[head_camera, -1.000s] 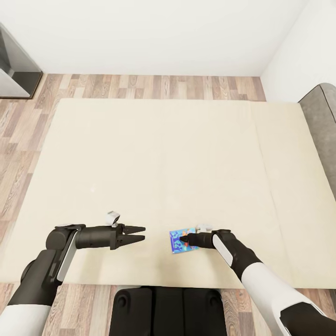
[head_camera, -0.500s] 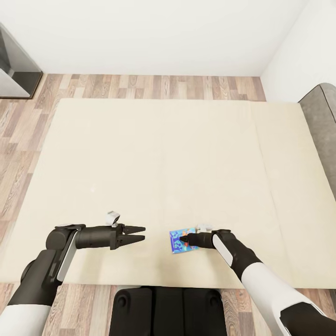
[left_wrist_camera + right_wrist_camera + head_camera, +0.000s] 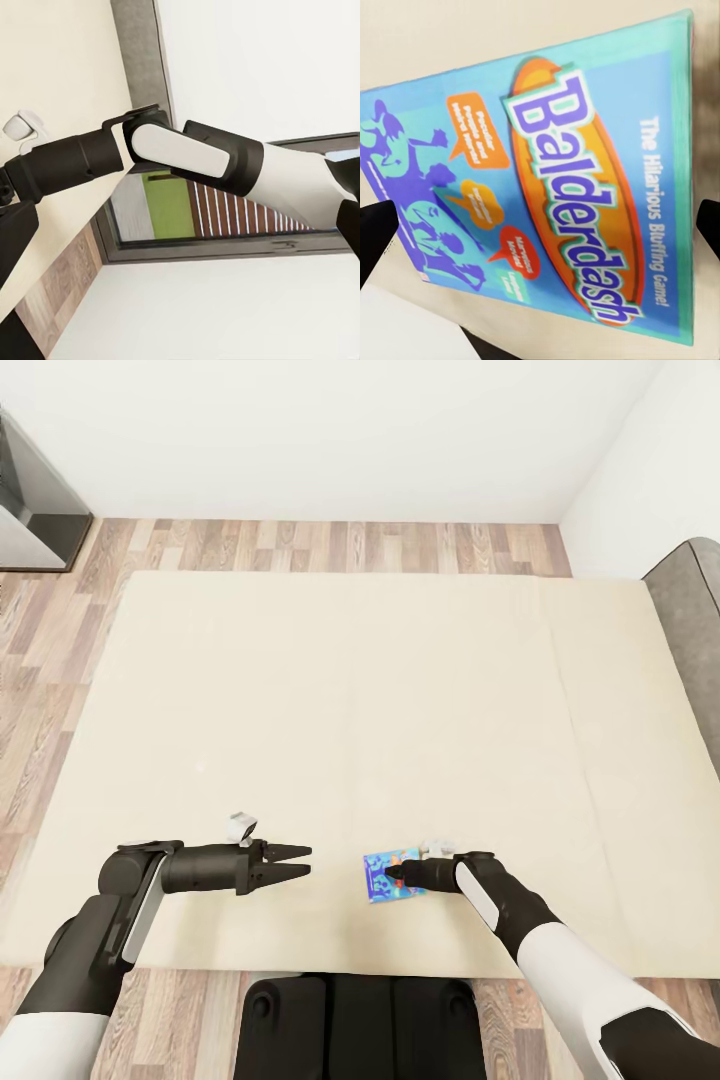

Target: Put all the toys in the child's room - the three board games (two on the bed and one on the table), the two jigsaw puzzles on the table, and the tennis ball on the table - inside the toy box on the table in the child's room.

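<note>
Lower centre, head view: Balderdash box (image 3: pixel 388 876) flat on bed (image 3: pixel 330 690).
Right gripper (image 3: pixel 394 875): directly above box, fingers spread across its short width, holding nothing.
Left gripper (image 3: pixel 297 863): open, empty, further off.

You have bright, even, diffuse light with no glare. Shadows are faint: a soft smudge on the bed (image 3: pixel 350 710) beside the blue board game (image 3: pixel 547 187). Up close its print goes slightly soft; the head view stays sharp, with lines bowing slightly towards its edges.

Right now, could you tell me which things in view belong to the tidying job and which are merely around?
Job:
- blue board game, lettered Balderdash
- bed it lies on
- right gripper, over the game

Merely around:
- left gripper, open, empty
- wood floor
- grey headboard
</note>
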